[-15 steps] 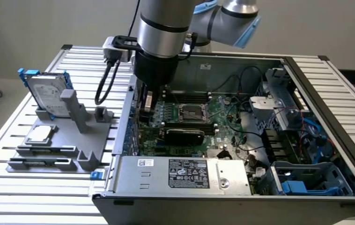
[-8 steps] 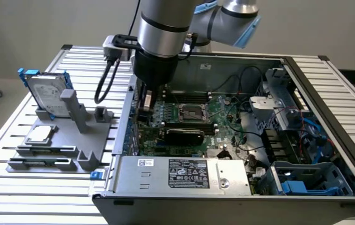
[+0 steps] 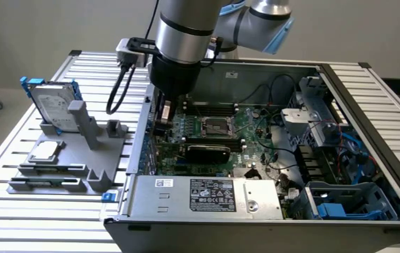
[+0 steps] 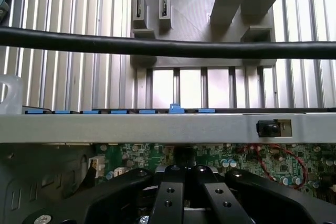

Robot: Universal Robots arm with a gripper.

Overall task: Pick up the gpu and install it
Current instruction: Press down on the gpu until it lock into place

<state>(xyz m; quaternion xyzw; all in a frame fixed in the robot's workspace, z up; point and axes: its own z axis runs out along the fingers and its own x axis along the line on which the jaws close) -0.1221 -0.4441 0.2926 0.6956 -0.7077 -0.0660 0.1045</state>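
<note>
The arm is down inside the open computer case (image 3: pixel 369 105), its claw (image 3: pixel 163 117) low against the case wall that faces the gray parts stand. From the wrist view the claw (image 4: pixel 186 182) has its two black fingers (image 4: pixel 169 192) pressed together, with nothing visibly pinched between them. Under the fingertips lies the green motherboard (image 4: pixel 252 161), and just past them runs the silver edge of the case wall (image 4: pixel 157 127) with its row of blue clips (image 4: pixel 176 109).

Now, the gpu (image 3: pixel 208 152): it sits on the motherboard (image 3: pixel 253 132) inside the case, black rounded cover showing, a little apart from the claw toward the power supply end, and the claw is not touching it. The processor socket (image 3: pixel 218 126) lies just beside the card, level with the claw.

Outside the case, beyond the wall from the claw, the gray parts stand (image 3: pixel 91 142) rests on the slatted tabletop (image 3: pixel 17 211). The silver hard drive (image 3: pixel 54 105) in its blue frame stands upright there, and the small square processor chip (image 3: pixel 46 151) lies flat nearer the stand's front. A black cable (image 4: pixel 168 45) crosses the wrist view above the slats.
</note>
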